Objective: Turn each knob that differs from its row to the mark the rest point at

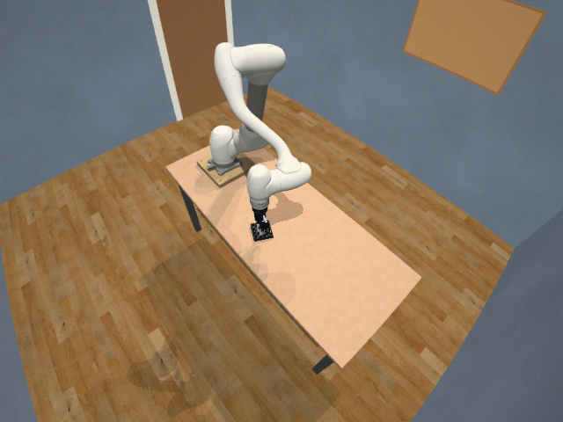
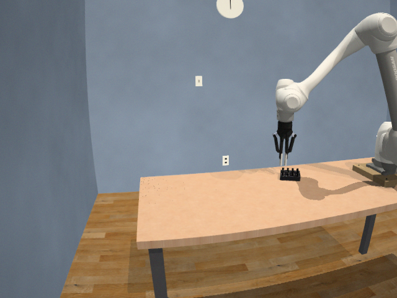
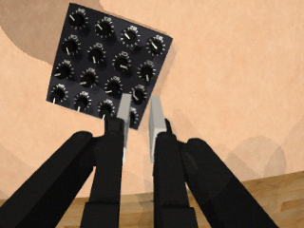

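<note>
Above knob box (image 3: 110,66), gripper (image 3: 141,128) (narrowed, empty)

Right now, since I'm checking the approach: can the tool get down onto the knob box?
Probably yes. The tool hangs just above the knob box, over its near corner, fingers narrowly set with nothing between them. Nothing stands between tool and knobs, and the table around the box shows nothing else.

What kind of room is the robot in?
Probably a plain indoor workroom: blue walls, a wooden floor, a door, a wall clock, and one long table carrying the arm and a knob box.
</note>
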Action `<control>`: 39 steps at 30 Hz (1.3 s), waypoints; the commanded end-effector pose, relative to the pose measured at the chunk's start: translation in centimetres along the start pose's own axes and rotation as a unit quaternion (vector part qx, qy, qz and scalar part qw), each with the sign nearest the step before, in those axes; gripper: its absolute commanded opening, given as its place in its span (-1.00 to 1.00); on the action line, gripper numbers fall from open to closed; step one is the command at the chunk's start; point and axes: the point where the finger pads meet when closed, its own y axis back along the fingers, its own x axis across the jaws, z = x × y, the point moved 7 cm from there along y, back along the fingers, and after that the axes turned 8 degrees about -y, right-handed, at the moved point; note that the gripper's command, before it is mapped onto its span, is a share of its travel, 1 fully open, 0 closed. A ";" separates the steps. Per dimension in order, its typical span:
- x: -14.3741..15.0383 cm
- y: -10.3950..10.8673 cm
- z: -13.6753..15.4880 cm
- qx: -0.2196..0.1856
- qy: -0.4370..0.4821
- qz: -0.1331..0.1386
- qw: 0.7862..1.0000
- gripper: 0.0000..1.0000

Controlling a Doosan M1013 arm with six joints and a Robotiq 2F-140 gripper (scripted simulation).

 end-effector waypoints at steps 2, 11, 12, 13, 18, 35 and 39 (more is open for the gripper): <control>-0.2 -0.9 0.0 0.002 -0.001 -0.003 1.000 -0.77; -0.2 -1.5 0.0 0.002 -0.001 -0.003 1.000 -0.77; -0.2 -1.6 0.0 0.002 -0.001 -0.003 1.000 -0.77; -0.2 -1.6 0.0 0.002 -0.001 -0.003 1.000 -0.77; -0.2 -1.7 0.0 0.002 -0.001 -0.003 1.000 -0.77; -0.2 -1.8 0.0 0.002 -0.001 -0.003 1.000 -0.77; -0.2 -1.8 0.0 0.002 -0.001 -0.003 1.000 -0.77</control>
